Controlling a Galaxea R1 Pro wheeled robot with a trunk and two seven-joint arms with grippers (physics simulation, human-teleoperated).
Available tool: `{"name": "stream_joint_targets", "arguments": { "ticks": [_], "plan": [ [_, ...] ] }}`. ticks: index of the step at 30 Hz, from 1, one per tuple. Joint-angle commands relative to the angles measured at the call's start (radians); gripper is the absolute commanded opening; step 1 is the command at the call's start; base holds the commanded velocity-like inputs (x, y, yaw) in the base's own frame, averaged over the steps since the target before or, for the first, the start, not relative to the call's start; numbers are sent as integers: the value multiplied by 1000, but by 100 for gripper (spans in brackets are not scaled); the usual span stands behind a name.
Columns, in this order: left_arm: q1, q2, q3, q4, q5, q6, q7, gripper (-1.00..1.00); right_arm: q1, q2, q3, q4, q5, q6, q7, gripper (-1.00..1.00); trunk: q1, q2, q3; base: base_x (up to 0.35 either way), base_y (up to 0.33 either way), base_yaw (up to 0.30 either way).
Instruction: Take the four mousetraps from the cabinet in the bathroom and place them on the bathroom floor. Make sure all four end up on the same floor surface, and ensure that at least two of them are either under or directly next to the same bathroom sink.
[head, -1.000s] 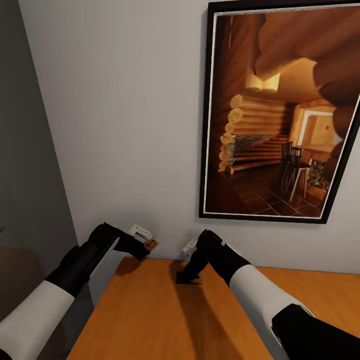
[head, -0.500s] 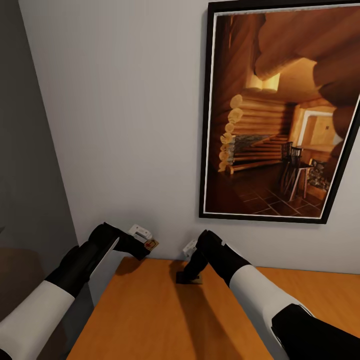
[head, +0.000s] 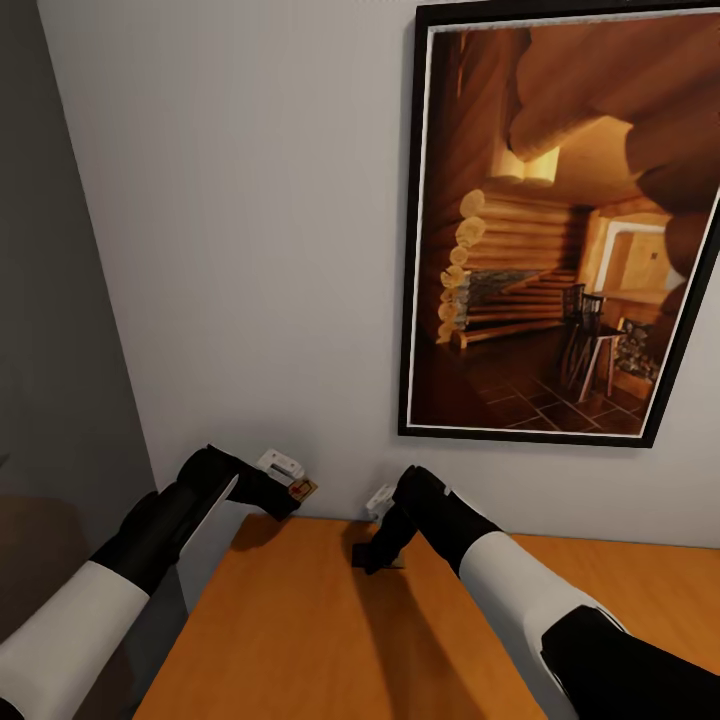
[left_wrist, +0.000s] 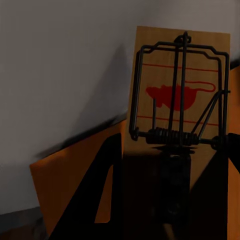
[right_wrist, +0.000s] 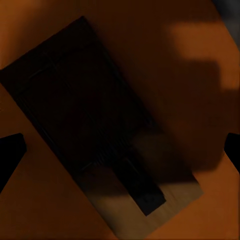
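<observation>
**2 traps at cabinet top, right pick in progress**

Left gripper clamped on mousetrap, held off the far-left corner of the orange cabinet top, close to the grey wall. Trap face toward left wrist camera: red mark, wire bail, coil spring readable. Second mousetrap flat on the cabinet top near the wall, under right gripper. Right fingertips spread wide at both frame edges, board between them, nothing held.

To do well: straddle the board's short width, drop until pads flank its edges, avoid the wire parts, close square so the thin board doesn't skid or tip. Keep left wrist steady and off the wall meanwhile.

Hard to tell: second trap almost black in shadow, wires and red mark unreadable, one pale end lit. Contact between right fingers and board or surface can't be judged. Left fingers barely visible, dark shapes beside the board. Framed log-cabin picture cut off at top and right
</observation>
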Motion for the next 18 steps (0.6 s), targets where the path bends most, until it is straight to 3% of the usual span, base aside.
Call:
{"name": "stream_joint_targets", "arguments": {
  "ticks": [1, 18],
  "plan": [
    [-1, 1, -2, -1, -1, 3, 0, -100, 0, 0, 0, 40, 13, -3, 10, 100, 0, -1, -2, 0, 0, 0],
    [-1, 1, -2, -1, -1, 3, 0, -100, 0, 0, -4, 45, 10, -8, 10, 100, 0, -1, -2, 0, 0, 0]
  ]
}}
